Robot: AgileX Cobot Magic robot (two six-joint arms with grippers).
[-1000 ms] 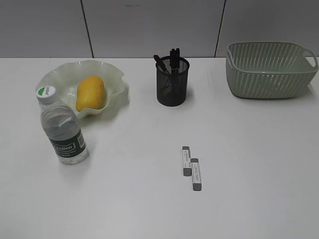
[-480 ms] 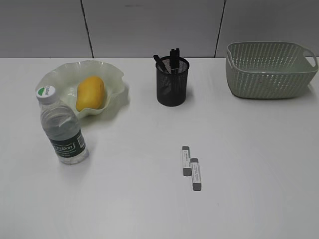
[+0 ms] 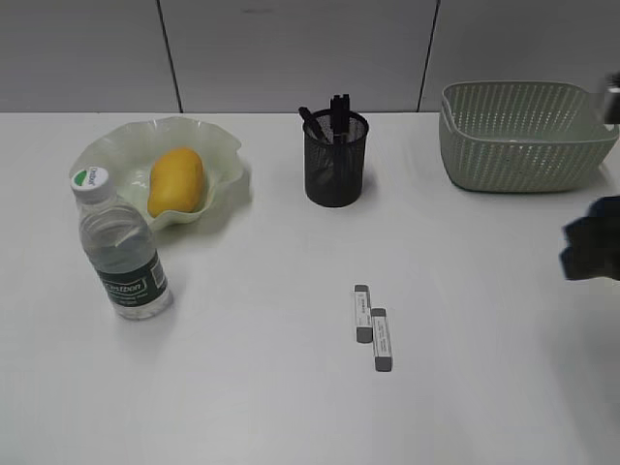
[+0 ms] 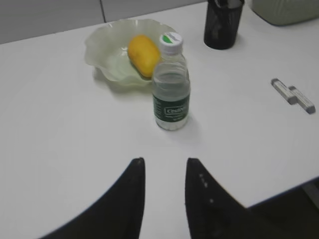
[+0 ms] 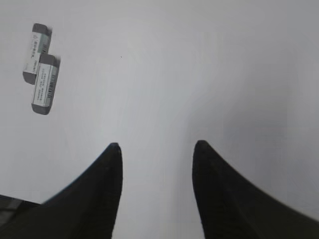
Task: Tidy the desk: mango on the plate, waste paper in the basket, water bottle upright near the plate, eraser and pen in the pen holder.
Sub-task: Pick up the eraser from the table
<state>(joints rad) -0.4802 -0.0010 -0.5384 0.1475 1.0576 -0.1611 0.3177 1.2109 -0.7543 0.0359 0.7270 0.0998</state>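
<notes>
Two erasers lie flat on the desk, grey-capped with white sleeves, touching each other end-overlapped, in front of the pen holder and well apart from it. The pen holder stands upright with dark pens sticking out of its top. Left of the pen holder sits the plate, wavy rim, with the mango lying inside it. The water bottle stands upright just in front of the plate, cap on, label facing the camera. Right of the pen holder, near the back edge of the desk, is the basket; its contents cannot be made out from this angle. The right gripper hangs over bare desk, to the right of the erasers in its wrist view, fingers spread wide with nothing between them; in the exterior view only a dark blurred shape at the right edge, in front of the basket, shows it. The left gripper hovers over the desk in front of the water bottle, fingers parted with a narrow gap, empty.
</notes>
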